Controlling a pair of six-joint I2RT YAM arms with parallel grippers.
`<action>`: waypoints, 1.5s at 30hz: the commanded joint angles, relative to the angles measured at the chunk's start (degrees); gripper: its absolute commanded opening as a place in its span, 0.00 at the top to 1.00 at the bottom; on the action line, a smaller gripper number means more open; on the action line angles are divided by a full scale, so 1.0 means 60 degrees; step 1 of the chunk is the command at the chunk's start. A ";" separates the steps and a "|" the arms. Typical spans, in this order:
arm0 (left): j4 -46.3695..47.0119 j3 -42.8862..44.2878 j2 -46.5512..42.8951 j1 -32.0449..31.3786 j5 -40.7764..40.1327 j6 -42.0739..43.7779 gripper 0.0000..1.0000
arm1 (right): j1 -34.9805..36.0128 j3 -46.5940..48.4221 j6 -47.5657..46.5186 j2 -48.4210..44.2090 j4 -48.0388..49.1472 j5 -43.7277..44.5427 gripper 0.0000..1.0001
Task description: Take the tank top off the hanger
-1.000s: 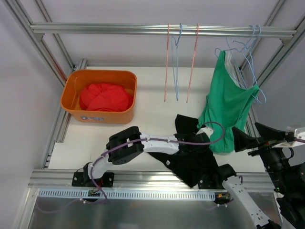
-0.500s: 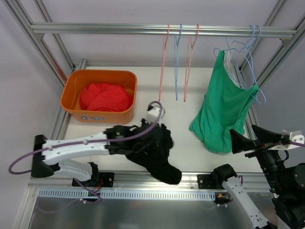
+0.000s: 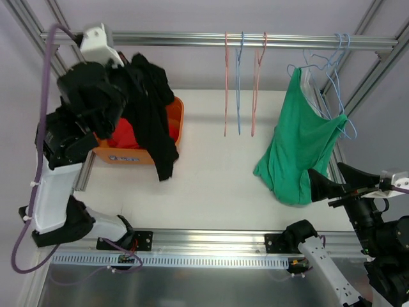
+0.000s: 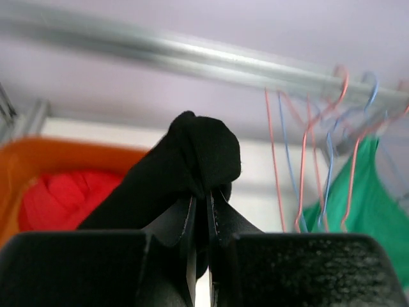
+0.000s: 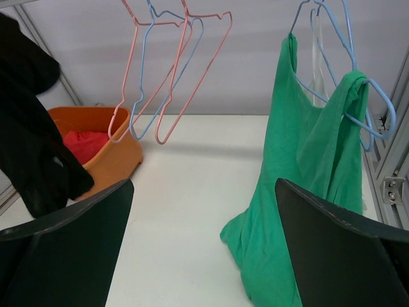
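On my feed, red cloth (image 5: 86, 144) fills the orange bin (image 3: 121, 155); right of it, three hangers (image 3: 239, 96) dangle from the rail (image 3: 192, 39).

Upper left, the black garment (image 3: 150, 109) hides part of the orange bin (image 3: 121, 155); the green tank top (image 5: 300, 192) is cut off at the right wrist view's bottom edge.

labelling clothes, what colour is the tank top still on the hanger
Green, clearest in the right wrist view.

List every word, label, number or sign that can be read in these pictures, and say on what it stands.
None: no text can be read in any view.
The orange bin has a pale logo too small to read; the green tank top and the black garment show no print, label or number that can be made out.
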 commanded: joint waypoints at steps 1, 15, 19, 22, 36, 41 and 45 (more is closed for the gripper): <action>0.0038 0.3405 0.1708 0.0657 -0.0343 0.2051 1.00 | -0.0008 0.0064 0.0059 0.0595 0.0595 -0.0113 0.00; 0.2206 0.1716 0.2814 0.5931 0.2848 0.0443 1.00 | -0.0008 -0.0741 0.0088 0.0934 0.0873 -0.0713 0.00; 0.3138 -0.1400 0.1589 0.5947 0.2818 -0.0624 1.00 | -0.0022 -0.1078 -0.0058 0.0729 0.0903 -0.0494 0.01; 0.4020 -0.4330 0.0487 0.5946 0.2746 -0.1298 1.00 | -0.0008 -0.1225 -0.0132 0.0713 0.0976 -0.0450 0.01; 0.3351 -0.7076 -0.1605 0.5946 0.3680 -0.1521 0.01 | -0.0037 0.1245 -0.1215 0.3993 -0.0474 0.1541 0.01; 0.2646 -0.9020 -0.3219 0.5553 0.8088 -0.1331 0.01 | -0.0212 0.2727 -0.2868 0.5325 -0.0197 0.2331 0.00; 0.2456 -1.0633 -0.4797 0.5112 0.9437 -0.0906 0.01 | -0.1380 0.4323 -0.3924 0.7387 -0.0240 0.2700 0.00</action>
